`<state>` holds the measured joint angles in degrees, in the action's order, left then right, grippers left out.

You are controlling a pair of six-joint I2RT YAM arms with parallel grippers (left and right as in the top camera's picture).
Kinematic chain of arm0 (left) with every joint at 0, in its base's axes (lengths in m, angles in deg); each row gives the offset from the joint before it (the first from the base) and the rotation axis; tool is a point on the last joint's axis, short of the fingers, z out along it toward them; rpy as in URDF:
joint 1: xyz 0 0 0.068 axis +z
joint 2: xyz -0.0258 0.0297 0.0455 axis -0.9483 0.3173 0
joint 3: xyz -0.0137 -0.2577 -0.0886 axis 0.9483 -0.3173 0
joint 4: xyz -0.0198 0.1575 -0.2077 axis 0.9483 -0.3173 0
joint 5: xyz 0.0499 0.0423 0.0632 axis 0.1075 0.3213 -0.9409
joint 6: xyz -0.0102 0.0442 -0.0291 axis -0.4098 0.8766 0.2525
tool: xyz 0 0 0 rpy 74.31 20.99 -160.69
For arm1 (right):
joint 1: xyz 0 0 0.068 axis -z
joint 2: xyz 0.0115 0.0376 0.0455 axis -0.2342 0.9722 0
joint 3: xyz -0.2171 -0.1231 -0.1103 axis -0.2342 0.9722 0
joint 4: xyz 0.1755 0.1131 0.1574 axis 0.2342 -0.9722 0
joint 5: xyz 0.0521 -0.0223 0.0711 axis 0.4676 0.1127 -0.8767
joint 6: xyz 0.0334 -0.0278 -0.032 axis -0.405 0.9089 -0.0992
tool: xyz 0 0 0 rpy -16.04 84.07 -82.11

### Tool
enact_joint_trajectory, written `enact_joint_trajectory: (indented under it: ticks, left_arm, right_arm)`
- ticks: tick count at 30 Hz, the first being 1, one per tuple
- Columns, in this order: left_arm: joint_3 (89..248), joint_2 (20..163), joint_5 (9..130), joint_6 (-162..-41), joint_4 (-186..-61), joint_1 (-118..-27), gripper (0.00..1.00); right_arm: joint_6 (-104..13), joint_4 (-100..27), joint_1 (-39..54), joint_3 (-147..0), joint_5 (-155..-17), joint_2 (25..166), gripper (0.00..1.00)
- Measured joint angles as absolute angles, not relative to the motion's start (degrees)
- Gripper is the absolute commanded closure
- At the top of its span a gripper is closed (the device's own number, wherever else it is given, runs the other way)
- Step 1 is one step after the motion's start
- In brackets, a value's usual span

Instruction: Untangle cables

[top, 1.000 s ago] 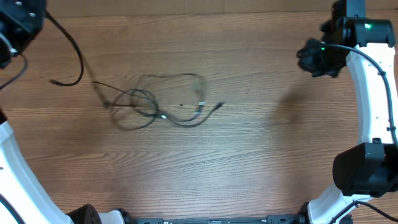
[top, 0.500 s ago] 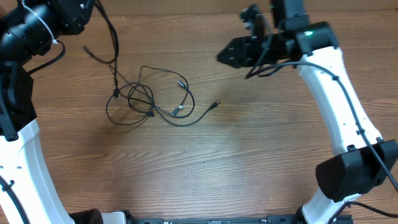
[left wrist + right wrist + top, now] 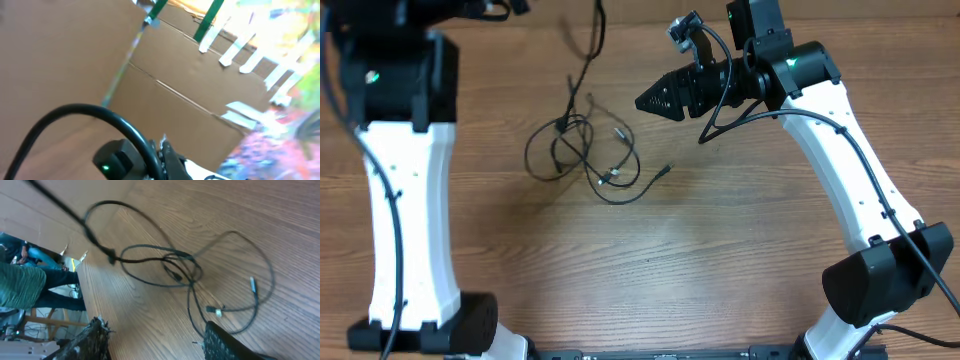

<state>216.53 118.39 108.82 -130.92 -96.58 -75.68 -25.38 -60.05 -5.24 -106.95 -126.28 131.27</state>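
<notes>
A: Where do the cables [image 3: 585,160] lie, taken from the right claw [image 3: 155,326]?

B: They lie on the wooden table [image 3: 740,260], ahead of its fingertips and lower, apart from them; in the wrist view the loops spread just beyond the two fingers [image 3: 95,341]; nothing sits between those fingers; the claw is released, its jaws standing wide.

A: And the tangle itself?

B: It is several thin black loops crossing one another in one loose heap; a small knot [image 3: 111,257] sits toward the side far from the claw; one plug end [image 3: 665,170] sticks out of the heap on the claw's side; a single strand [image 3: 582,70] runs from the knot off the top edge of the overhead view.

A: Does the left claw have that strand?

B: The left claw is clenched; its fingers show in no view, so whether the strand is in its grip cannot be told; its wrist camera sees cardboard [image 3: 190,90] and a thick black wire [image 3: 90,112].
</notes>
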Motion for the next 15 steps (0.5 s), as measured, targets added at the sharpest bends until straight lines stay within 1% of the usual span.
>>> enact_joint_trajectory:
  ticks: [2,6,13,15]
  left_arm:
    - [216.5,119.9,109.8,-134.9,-93.5,-76.4,0.96]
    - [216.5,121.0,111.1,-139.9,-92.8,-77.8,0.96]
    - [216.5,121.0,112.0,-142.4,-92.4,-78.2,0.96]
    - [216.5,121.0,112.1,-142.8,-92.3,-78.2,0.96]
  right_arm:
    - [-25.4,-59.2,-5.2,-107.0,-126.3,131.3,0.41]
    - [-27.2,-56.5,-5.3,-107.0,-126.3,131.7,0.41]
    - [-37.0,-47.2,-5.6,-107.0,-127.2,137.9,0.41]
    - [-40.3,-45.1,-6.0,-106.9,-127.5,140.7,0.38]
